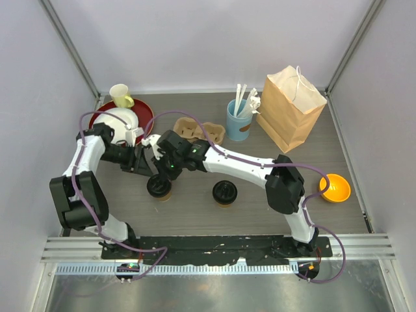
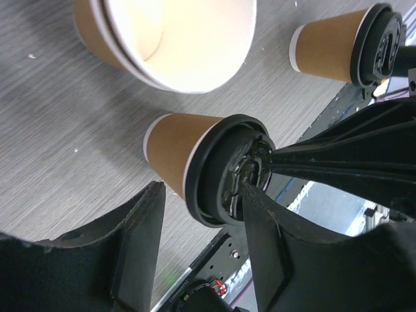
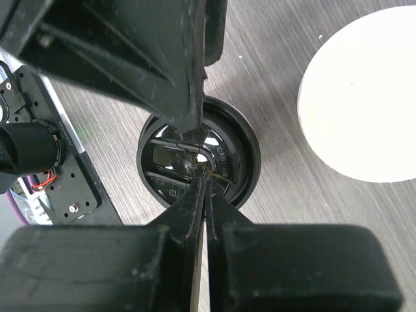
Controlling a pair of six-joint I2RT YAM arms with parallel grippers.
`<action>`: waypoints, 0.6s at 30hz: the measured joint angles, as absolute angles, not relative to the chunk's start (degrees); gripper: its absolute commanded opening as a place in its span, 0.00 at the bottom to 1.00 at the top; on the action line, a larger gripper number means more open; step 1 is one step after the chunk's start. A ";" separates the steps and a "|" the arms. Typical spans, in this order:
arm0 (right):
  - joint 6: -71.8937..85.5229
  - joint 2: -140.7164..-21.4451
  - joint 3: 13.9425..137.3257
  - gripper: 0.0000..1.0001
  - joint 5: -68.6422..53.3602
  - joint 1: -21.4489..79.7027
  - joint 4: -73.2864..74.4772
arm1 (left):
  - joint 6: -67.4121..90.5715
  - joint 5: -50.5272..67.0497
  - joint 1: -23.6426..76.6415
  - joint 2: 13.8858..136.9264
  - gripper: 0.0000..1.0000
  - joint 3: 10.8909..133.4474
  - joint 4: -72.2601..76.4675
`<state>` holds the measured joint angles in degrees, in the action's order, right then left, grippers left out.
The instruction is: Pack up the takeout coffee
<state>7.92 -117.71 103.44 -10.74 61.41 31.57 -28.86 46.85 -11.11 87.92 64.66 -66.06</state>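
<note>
Your right gripper (image 3: 200, 175) is pinched fully shut. Its tips are planted on the black lid (image 3: 240, 153) of the nearer lidded cup (image 2: 175, 146). It holds nothing, and my read is that it's pinning the cup or pressing the lid home.

Your left gripper (image 2: 203, 192) is spread partway, with its fingertips near the back-left edge of the same cup's lid. It looks like bracing or lining up a side grasp while the other arm steadies from above. I can't tell if its pads touch the cup.

That cup stands upright on the table (image 1: 195, 214), front left of centre. The second lidded cup (image 1: 225, 193) stands free, near it on the right. Neither is packed. The cup carrier (image 1: 201, 132) sits behind them and the paper bag (image 1: 292, 110) is well apart at back right. A lidless cup (image 2: 188, 39) sits near the held one, so watch your clearance there.
</note>
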 measured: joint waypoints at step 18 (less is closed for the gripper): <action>25.63 -108.55 81.93 0.47 -20.71 54.17 10.48 | -35.92 50.06 -16.62 95.26 0.32 66.22 -72.38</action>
<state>25.63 -108.55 81.93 -20.71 54.17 10.48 -35.92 50.06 -16.62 95.26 66.22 -72.38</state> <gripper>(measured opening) 0.468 0.325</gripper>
